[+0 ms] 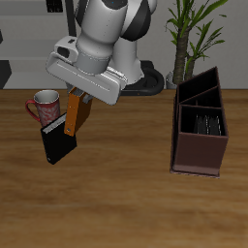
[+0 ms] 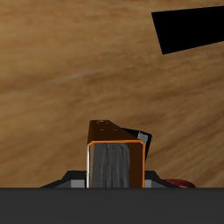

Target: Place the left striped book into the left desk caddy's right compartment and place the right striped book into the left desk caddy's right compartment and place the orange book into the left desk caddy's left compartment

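While the arm is hanging over the table (image 1: 126,203) in the exterior view, the gripper (image 1: 77,108) is pinching the orange book (image 1: 83,111) between its jaws, lifted clear of the wood and tilted a bit. Using the red-and-white mug (image 1: 44,105) as the landmark: the orange book is hovering just beside the mug, on the side toward the caddy, and the black book (image 1: 58,143) is lying just in front of the mug, nearer the table's front edge, partly under the gripper. The left desk caddy (image 1: 200,145) is sitting well apart from the mug, over by the potted plant (image 1: 194,39). Its compartment nearer the front edge is showing two thin striped things standing inside, looks like the left striped book (image 1: 201,123) and the right striped book (image 1: 212,124), though honestly I can't tell which is which at this size. The compartment farther back is looking dark inside.

Over in the wrist view, the orange book (image 2: 115,156) is filling the middle, clamped, with its grey page edge facing the camera and the orange cover wrapping around it. The black book (image 2: 188,29) is showing as a small dark shape just behind the held book. A sliver of red, probably the mug (image 2: 179,183), is peeking out just beside the orange book.
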